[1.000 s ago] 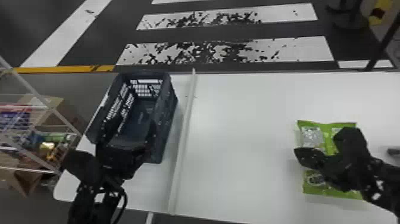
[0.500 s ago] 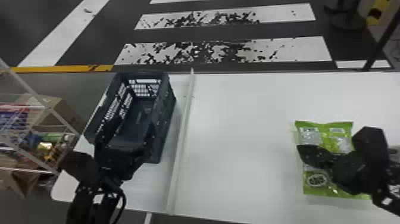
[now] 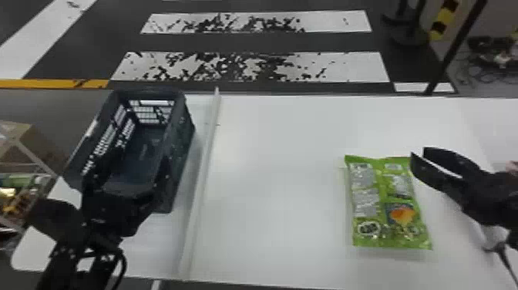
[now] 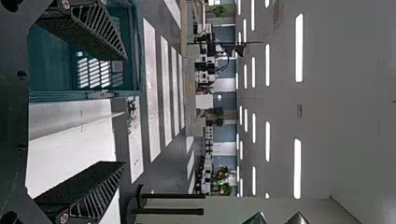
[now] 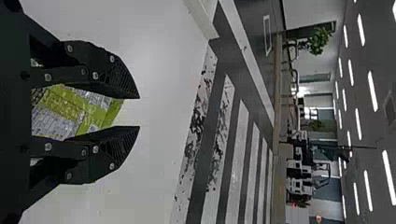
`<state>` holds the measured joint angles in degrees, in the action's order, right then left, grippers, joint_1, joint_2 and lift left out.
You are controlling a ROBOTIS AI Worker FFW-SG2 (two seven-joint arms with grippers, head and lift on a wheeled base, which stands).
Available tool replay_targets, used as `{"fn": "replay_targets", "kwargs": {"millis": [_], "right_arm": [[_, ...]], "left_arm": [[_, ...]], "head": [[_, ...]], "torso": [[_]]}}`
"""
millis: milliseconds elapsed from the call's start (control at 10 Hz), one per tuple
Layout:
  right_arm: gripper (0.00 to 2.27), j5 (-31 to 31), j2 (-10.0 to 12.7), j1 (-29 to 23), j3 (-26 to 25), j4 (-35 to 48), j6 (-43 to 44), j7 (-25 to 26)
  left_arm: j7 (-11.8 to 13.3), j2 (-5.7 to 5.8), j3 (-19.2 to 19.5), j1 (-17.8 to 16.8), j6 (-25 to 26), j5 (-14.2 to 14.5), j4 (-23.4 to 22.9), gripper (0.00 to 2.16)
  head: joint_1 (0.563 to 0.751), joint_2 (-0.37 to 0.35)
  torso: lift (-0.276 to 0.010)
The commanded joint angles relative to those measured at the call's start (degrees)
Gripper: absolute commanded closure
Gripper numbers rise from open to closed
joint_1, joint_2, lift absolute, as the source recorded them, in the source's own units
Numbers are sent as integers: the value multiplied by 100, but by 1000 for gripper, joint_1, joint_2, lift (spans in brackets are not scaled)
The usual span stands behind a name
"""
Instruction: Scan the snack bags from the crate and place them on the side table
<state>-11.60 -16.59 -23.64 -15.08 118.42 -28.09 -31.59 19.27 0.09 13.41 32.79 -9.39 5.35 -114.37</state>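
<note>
The dark crate (image 3: 179, 150) stands at the table's left, its floor visible. My left gripper (image 3: 125, 181) is at the crate's near end, fingers wide apart with nothing between them; in the left wrist view the left gripper (image 4: 126, 111) has the crate (image 4: 86, 95) beyond one finger. A green snack bag (image 3: 375, 193) lies flat on the white table to the right. Over the bag's far right corner, my right gripper (image 3: 418, 153) is open. In the right wrist view the bag (image 5: 100, 114) shows through the gap of the right gripper (image 5: 139, 112), which holds nothing.
A raised white strip (image 3: 200, 181) runs front to back across the white table (image 3: 281, 166), between crate and bag. A grey object with a black cable (image 3: 491, 235) is at the table's right. Wire shelving (image 3: 27, 152) with goods stands off the left edge.
My right gripper has drawn away from above the bag toward its far right corner, uncovering the bag, and its fingers have moved wider apart. The left arm has kept nearly still.
</note>
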Motion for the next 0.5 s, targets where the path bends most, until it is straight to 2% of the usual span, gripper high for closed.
{"fn": "replay_targets", "kwargs": {"millis": [0, 200, 400], "right_arm": [[63, -35, 77, -97, -452, -3, -246, 48], [66, -44, 86, -185, -803, -205, -298, 30], [66, -26, 51, -220, -988, -539, -298, -84]], "left_arm": [[-90, -24, -225, 0, 74, -25, -86, 76], [-266, -24, -435, 0, 531, -78, -262, 76], [-283, -24, -532, 0, 689, -86, -279, 76]], "head": [[695, 2], [695, -78], [695, -157]], "torso": [[-94], [-94], [-94]]}}
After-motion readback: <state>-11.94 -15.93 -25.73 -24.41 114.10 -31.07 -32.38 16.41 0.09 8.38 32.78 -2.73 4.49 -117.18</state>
